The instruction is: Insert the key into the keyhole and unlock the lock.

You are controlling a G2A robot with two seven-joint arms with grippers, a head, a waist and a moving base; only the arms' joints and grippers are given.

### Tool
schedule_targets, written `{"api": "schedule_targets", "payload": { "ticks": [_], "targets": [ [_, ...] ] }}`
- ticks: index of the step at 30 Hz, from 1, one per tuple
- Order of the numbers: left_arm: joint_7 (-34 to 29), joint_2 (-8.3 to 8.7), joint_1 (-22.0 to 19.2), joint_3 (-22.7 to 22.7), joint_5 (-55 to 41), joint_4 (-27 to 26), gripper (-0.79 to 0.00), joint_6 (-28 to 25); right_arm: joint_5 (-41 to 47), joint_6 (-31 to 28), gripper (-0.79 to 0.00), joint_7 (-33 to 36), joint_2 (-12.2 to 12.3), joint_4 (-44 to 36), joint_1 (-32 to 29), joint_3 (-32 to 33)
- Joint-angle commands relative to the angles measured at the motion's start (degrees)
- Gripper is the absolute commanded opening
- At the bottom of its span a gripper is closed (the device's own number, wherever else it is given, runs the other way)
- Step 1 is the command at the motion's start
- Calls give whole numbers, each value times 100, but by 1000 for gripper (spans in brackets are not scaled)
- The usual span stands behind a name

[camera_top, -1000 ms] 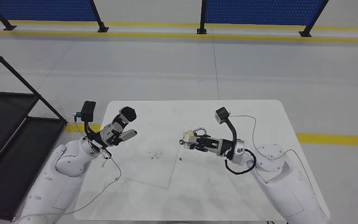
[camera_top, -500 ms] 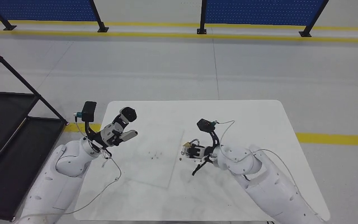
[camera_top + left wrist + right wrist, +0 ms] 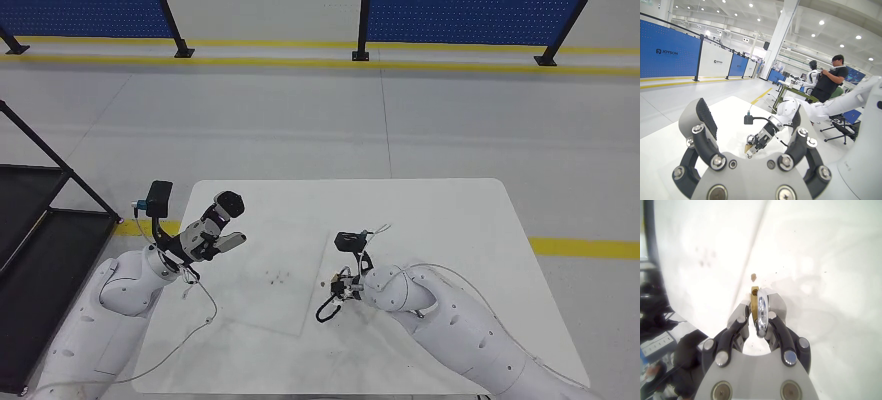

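Step in hand: setting down the lock. Right end effector point(image 3: 758, 298) is clenched on the brass lock point(image 3: 754, 303), low over mid-tabletop point(image 3: 450, 210). Left end effector point(image 3: 231, 223) is released, empty and well apart. The small piece just beside the lock is probably a mark or crumb. Next, I judge: the right lets go of the lock and draws back.

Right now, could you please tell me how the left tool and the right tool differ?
The left tool is open and empty; the right tool is shut on the padlock. The left tool is near the table's edge; the right tool near its middle. Both have the same build.
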Motion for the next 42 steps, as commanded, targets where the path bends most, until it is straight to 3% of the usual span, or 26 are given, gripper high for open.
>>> {"api": "schedule_targets", "payload": {
  "ticks": [1,6,17,19,20,23,32,38,42],
  "targets": [
    [0,0,0,0,0,0,0,0,23,53,-631,93,-36,110,60,-45],
    [0,0,0,0,0,0,0,0,113,121,-471,161,-116,293,142,-97],
    [0,0,0,0,0,0,0,0,127,115,-382,21,-190,365,139,-48],
    [0,0,0,0,0,0,0,0,67,128,-259,-69,-190,308,114,-25],
    [0,0,0,0,0,0,0,0,46,135,-154,-127,-188,248,94,1],
    [0,0,0,0,0,0,0,0,-66,203,0,-269,-161,46,5,94],
    [0,0,0,0,0,0,0,0,-482,277,0,-1186,62,-1316,-694,858],
    [0,0,0,0,0,0,0,0,-841,-285,0,-2066,243,-2374,-1514,1473],
    [0,0,0,0,0,0,0,0,-872,-478,0,-2281,285,-2631,-1780,1668]
  ]
}}
